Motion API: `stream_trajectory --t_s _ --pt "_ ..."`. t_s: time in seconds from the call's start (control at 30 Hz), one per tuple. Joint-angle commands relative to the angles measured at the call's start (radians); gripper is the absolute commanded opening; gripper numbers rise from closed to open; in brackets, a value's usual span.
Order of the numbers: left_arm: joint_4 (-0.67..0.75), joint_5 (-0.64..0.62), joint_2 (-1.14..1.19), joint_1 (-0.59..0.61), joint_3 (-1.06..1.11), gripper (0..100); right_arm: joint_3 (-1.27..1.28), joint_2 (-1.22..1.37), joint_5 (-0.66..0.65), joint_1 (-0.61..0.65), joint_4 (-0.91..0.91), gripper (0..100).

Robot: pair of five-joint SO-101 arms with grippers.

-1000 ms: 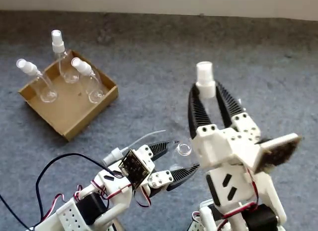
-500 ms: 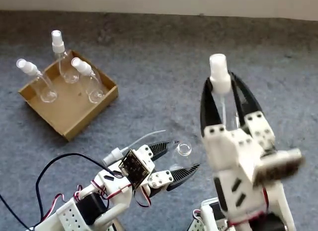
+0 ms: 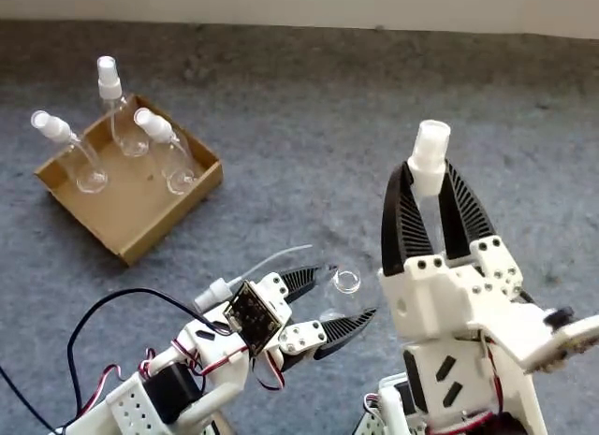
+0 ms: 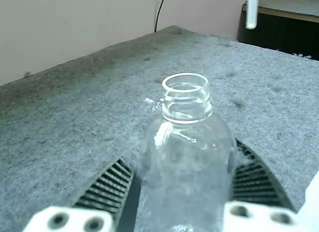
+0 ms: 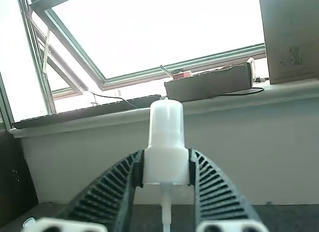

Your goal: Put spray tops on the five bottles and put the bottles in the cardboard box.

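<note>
My left gripper (image 3: 329, 299) is shut on a clear open-necked bottle (image 4: 185, 157), whose mouth (image 3: 346, 282) faces up in the high view. My right gripper (image 3: 428, 196) is raised well above the table and shut on a white spray top (image 5: 165, 144), its thin tube hanging down between the fingers. That spray top (image 3: 427, 159) stands to the right of the open bottle and higher. A cardboard box (image 3: 130, 210) at the left holds three capped bottles (image 3: 164, 147). Another spray top with a long tube (image 3: 251, 272) lies on the carpet by the left arm.
Grey carpet (image 3: 299, 126) covers the table, with open room between the box and the arms. A black cable (image 3: 89, 323) loops beside the left arm. The right wrist view looks toward a wall and window.
The right gripper has carried the spray top rightward, rising then coming down a little and tilting. The left gripper and its bottle have stayed still.
</note>
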State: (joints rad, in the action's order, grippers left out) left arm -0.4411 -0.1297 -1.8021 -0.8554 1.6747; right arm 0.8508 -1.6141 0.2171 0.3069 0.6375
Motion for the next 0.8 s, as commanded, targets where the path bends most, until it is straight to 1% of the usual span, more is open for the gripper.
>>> stream_trajectory --t_s 0.0,0.3,0.43,0.6,0.7,0.77 --pt "0.002 0.009 -0.007 -0.015 0.022 14 0.041 -0.010 0.015 -0.008 -0.088 9.8" --pt "0.002 0.009 -0.007 -0.015 0.022 14 0.137 -0.012 0.026 -0.008 -0.242 9.5" --pt "0.002 0.009 -0.007 -0.015 0.022 14 0.133 -0.012 0.133 -0.008 -0.236 9.5" --pt "0.002 0.009 -0.007 -0.015 0.022 14 0.142 -0.012 0.144 -0.005 -0.234 9.5" --pt "0.002 0.009 -0.007 -0.015 0.022 14 0.142 -0.012 0.143 0.048 -0.226 9.5" --pt "0.003 0.009 -0.007 -0.013 0.022 14 0.142 -0.012 0.143 0.084 -0.176 9.5"
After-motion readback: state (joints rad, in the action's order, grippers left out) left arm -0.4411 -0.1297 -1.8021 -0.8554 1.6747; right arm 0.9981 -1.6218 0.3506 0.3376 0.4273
